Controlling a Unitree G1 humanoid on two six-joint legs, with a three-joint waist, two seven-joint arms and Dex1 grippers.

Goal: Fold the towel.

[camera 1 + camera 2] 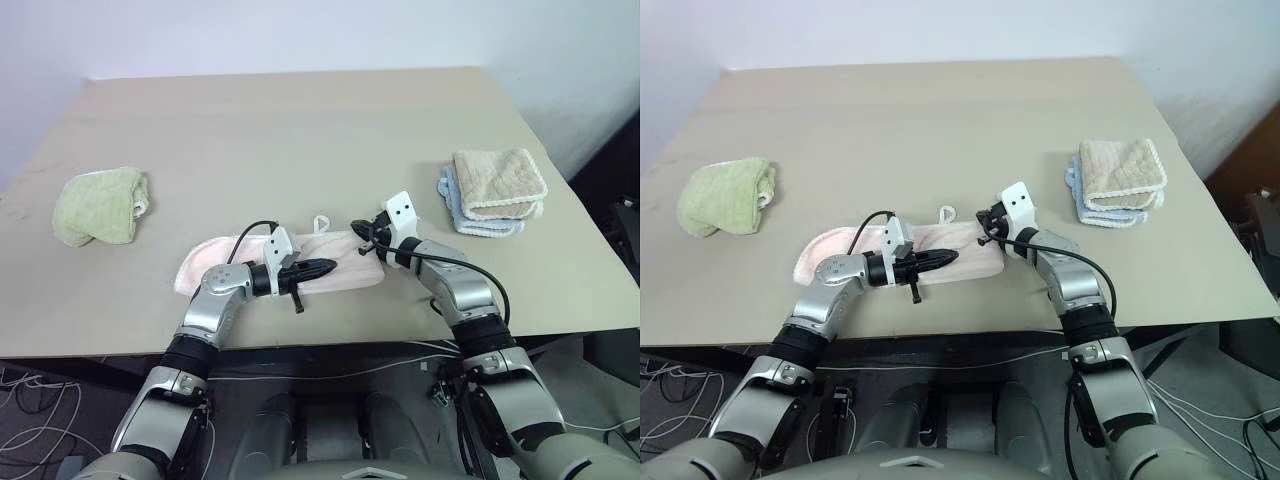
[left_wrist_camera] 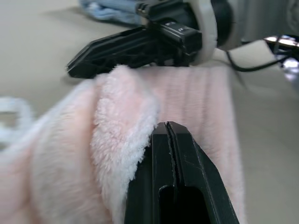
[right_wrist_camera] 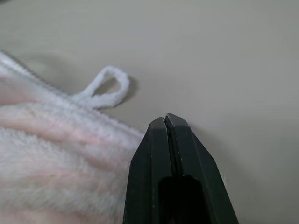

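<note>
The towel (image 1: pixel 212 268), pale pink, lies as a long narrow band near the table's front edge, with its white loop tab (image 1: pixel 322 221) sticking out on the far side. My left gripper (image 1: pixel 331 267) is shut and lies level over the band's middle, its tips (image 2: pixel 169 127) against a raised fold of the pile. My right gripper (image 1: pixel 357 233) is shut at the towel's right far corner, its tips (image 3: pixel 166 119) at the cloth's edge just beside the loop (image 3: pixel 105 88). I see no cloth pinched between either pair of fingers.
A crumpled light green towel (image 1: pixel 98 205) lies at the table's left. A folded beige towel (image 1: pixel 497 180) sits on a blue one (image 1: pixel 482 227) at the right. The table's front edge (image 1: pixel 330 335) runs just under the arms.
</note>
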